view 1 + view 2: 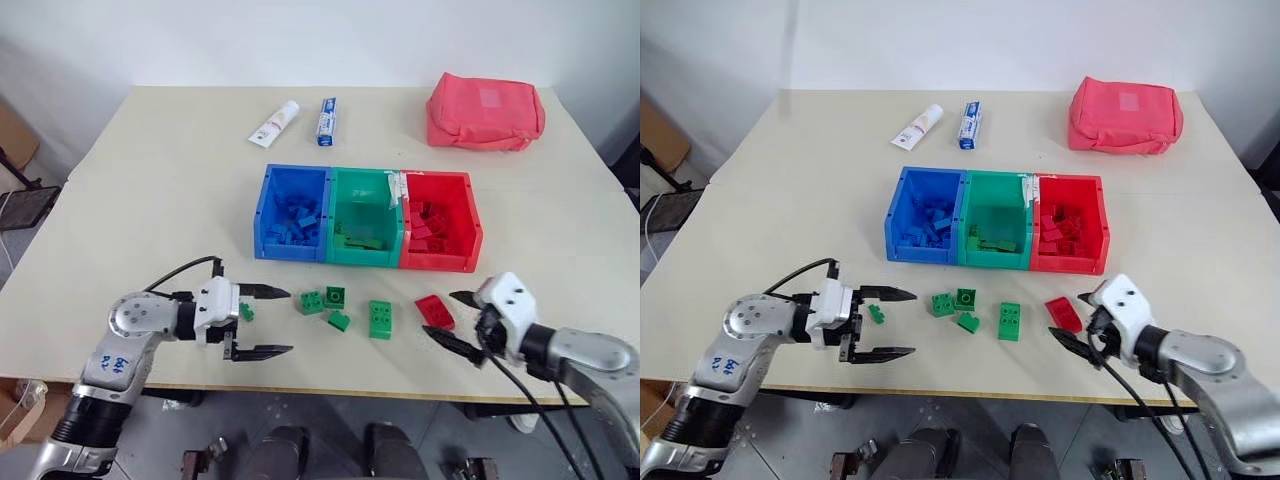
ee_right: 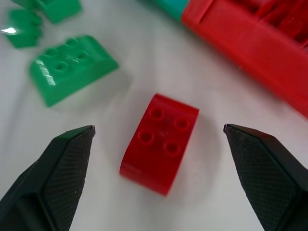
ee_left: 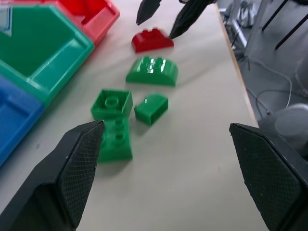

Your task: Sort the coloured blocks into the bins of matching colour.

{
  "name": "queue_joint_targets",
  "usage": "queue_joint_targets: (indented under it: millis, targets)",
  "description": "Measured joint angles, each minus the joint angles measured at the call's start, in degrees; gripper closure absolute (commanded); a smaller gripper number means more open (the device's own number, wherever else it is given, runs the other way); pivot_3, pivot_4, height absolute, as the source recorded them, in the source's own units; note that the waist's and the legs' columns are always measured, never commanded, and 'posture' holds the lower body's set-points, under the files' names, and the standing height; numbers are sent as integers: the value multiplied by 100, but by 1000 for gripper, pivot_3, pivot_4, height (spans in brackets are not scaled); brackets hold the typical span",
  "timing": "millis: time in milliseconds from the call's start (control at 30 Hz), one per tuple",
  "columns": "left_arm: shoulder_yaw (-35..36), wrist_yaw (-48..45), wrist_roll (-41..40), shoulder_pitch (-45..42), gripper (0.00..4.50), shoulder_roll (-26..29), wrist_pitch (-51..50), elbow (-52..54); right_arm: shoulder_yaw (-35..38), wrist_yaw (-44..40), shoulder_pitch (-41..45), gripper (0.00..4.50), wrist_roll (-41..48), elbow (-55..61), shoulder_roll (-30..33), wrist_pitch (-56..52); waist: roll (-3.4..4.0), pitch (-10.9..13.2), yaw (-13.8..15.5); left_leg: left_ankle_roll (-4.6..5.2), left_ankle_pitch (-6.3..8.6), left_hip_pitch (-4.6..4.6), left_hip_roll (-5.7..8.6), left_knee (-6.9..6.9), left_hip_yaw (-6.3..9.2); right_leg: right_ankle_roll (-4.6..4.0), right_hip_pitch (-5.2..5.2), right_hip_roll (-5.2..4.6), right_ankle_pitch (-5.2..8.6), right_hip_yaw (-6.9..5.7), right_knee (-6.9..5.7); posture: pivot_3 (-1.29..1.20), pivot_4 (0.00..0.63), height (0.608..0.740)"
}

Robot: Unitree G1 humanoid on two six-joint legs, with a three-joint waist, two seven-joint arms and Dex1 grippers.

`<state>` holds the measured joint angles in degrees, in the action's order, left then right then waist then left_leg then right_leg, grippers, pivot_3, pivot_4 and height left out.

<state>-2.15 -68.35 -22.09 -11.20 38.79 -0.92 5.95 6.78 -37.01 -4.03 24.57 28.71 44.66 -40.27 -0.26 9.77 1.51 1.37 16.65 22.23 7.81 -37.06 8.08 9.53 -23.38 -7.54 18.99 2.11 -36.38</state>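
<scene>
- Cream-coloured table [image 1: 160, 200] before a white wall carries everything you are working with.
- Your bins sit joined in a row mid-table: blue bin [image 1: 262, 215], green bin [image 1: 336, 215], red bin [image 1: 470, 225], each already holding blocks of its own colour.
- Loose green blocks [image 1: 335, 296] lie in a small cluster on the table just in front of the blue and green bins; the larger green block [image 1: 380, 319] lies a little to their right.
- Your red block [image 1: 435, 311] lies flat, studs up, in front of the red bin and apart from it.
- Your left gripper [image 1: 262, 322] reaches in roughly level from the left, pointing right toward the green cluster, fingers spread wide and empty; a small green piece sits near its palm.
- Your right gripper [image 1: 452, 318] comes in from the right, angled down and leftward, fingers wide apart with the red block just ahead of their tips, not touching it.
- A white tube, a blue-and-white box and a pinkish-red pouch [image 1: 485, 110] lie at the far side.
</scene>
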Motion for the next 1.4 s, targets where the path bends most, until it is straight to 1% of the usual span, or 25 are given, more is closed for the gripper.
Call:
queue_joint_targets:
  millis: [67, 100, 200, 267, 300, 433, 533, 567, 600, 667, 733, 833, 900, 1000, 1067, 1133, 1267, 1400]
  targets:
    - [9, 27, 8, 39, 0, -2, 50, 0, -46, 125, 47, 866, -7, 29, -45, -201, -2, -1, 2, 1, 0, 1, 1, -4, 1, 0, 3, 0, 0, -1, 1, 0, 150, 740]
    - [9, 50, 15, 39, 0, -2, 85, 0, -37, 164, 60, 1248, -9, 43, -45, -269, -5, -2, 3, 1, 0, 0, 1, -5, 1, 1, 5, 1, -1, -2, 3, 0, 150, 740]
    - [10, 116, 24, 39, 0, -16, 142, 0, -24, 299, 57, 2155, -57, 89, -62, -342, -6, -3, 0, 1, 0, -1, 1, -4, 2, 1, 6, 1, -1, -3, 3, 0, 150, 740]
    - [10, 155, 1, 45, 0, -82, 138, 19, -23, 341, 44, 2888, -69, 119, -91, -343, -6, -2, -2, 1, 0, -1, 1, -4, 2, 1, 5, 1, -1, -3, 2, 0, 150, 740]
    - [10, 178, -20, 59, 0, -125, 129, 54, -22, 332, 32, 3056, -70, 132, -87, -345, -6, -3, -3, 1, 0, -1, 1, -4, 1, 1, 5, 1, -1, -2, 2, 0, 150, 740]
    - [16, 345, -115, 79, 0, -308, 29, 156, 72, 43, -87, 3041, -106, 126, 87, -83, -7, -2, -2, 1, 0, 0, 1, -4, 2, 2, 4, 3, -1, -3, 2, 0, 150, 740]
    - [163, 634, -234, 48, 0, -512, -136, 194, 388, -58, 119, 3041, 155, 114, -85, 40, -8, -1, -16, 2, 0, -1, 1, -6, -1, 3, 4, 4, -2, 0, -1, 0, 150, 740]
    - [248, 778, -256, 28, 0, -572, -199, 206, 595, 15, 404, 3041, 392, 64, -289, -4, -10, 1, -39, 1, 0, -3, -1, -6, -5, 4, 3, 5, -2, 4, -4, 0, 150, 740]
    - [344, 926, -262, 13, 0, -644, -241, 208, 812, 235, 860, 3041, 617, -42, -616, -83, -14, 4, -85, -2, -1, -5, -8, -7, -12, -3, 2, 7, -8, 7, -5, 0, 150, 740]
    - [420, 1151, -273, 8, 0, -697, -345, 258, 1088, 730, 1788, 3041, 856, -259, -953, -236, -13, 4, -140, -7, -5, -6, -11, -2, -12, -5, -1, 9, -12, 4, -7, 0, 150, 740]
    - [478, 1223, -308, 87, 0, -673, -449, 300, 1095, 979, 2272, 3041, 790, -490, -964, -261, -13, 4, -141, -8, -4, -5, -13, 4, -7, -7, -6, 10, -11, -2, -8, 0, 150, 740]
    - [581, 1249, -348, 227, 0, -608, -591, 364, 753, 1232, 2757, 3041, 467, -997, -973, -298, -13, 4, -152, -5, -1, 1, -10, 6, -8, -8, -15, 7, -11, -5, -8, 0, 150, 740]
    - [619, 1247, -357, 287, 0, -549, -662, 476, 479, 1447, 3157, 2296, 214, -1474, -1095, -345, -13, 5, -160, -2, -1, 7, -4, 0, -10, -8, -19, 2, -11, -4, -8, 0, 150, 740]
    - [731, 1207, -410, 340, 0, -364, -713, 535, 276, 1579, 3560, 1364, -43, -1940, -1151, -345, -12, 5, -160, -2, -1, 7, -5, 0, -10, -8, -19, 3, -11, -5, -8, 0, 150, 740]
    - [893, 1128, -449, 413, 0, -181, -713, 519, 229, 1423, 3624, 672, -110, -2091, -1085, -266, -12, 5, -153, -2, -1, 8, -7, 2, -8, -8, -20, 5, -11, -7, -8, 0, 150, 740]
    - [1015, 1094, -456, 414, 0, -110, -706, 501, 248, 1214, 3549, 38, -134, -2140, -971, -140, -11, 6, -139, -1, -1, 9, -4, 2, -8, -8, -19, 3, -11, -7, -7, 0, 150, 740]
    - [919, 894, -495, 350, 0, -87, -782, 525, 540, 375, 2817, 38, 211, -1877, -796, 254, -11, 6, -116, 5, 3, 10, -1, 0, -6, -7, -13, 1, -12, -9, -3, 0, 150, 740]
    - [669, 702, -425, 245, 0, -91, -649, 504, 1026, -1019, 1664, 38, 523, -1528, -372, 1219, -10, 6, -97, 5, 3, 10, -3, -1, -10, -6, -10, 2, -12, -9, 3, 0, 150, 740]
